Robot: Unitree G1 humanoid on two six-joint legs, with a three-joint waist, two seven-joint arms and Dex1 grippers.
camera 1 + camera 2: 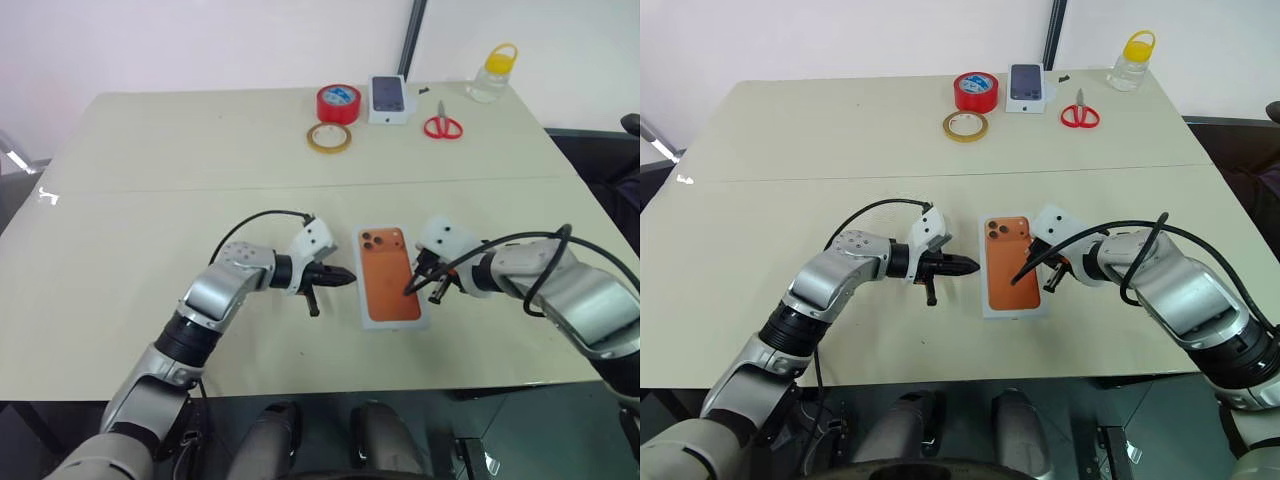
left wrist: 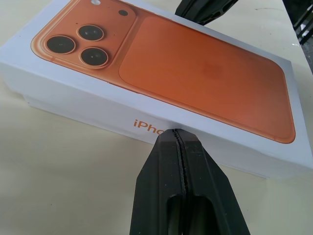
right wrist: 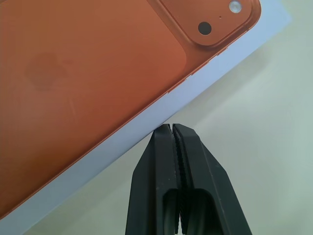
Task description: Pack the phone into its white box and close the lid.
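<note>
Head views, box: the white box [image 1: 392, 275] lies on the table [image 1: 150, 200], near the near edge, between the 2 grippers. Its top carries an orange phone picture with 3 lenses at the far left corner. From here the lid appears to be on already, so the phone itself is hidden.
Head views, left gripper: the left gripper [image 1: 343, 277] points right at the box's left long side, just beside it, fingers pressed together on nothing.
Head views, right gripper: the right gripper [image 1: 411, 289] slants down over the box's right part, fingers together, empty.
Head views, far edge: red tape roll [image 1: 338, 103], tan tape ring [image 1: 329, 138], a small white box topped by a dark phone [image 1: 389, 99], red scissors [image 1: 442, 124], a yellow-capped jar [image 1: 493, 72].
Left wrist view: the closed fingertips sit just beside the lid's [image 2: 98, 105] side wall, at the orange lettering. A thin seam shows under that wall at the lens end, so the lid may not be fully down.
Right wrist view: closed fingertips hang at the white margin beside the printed phone back; contact cannot be told.
Step in hand, judged: seating the lid. Brace the left wall, press straight down over the seam end, gently, so the box does not slide or tip.
</note>
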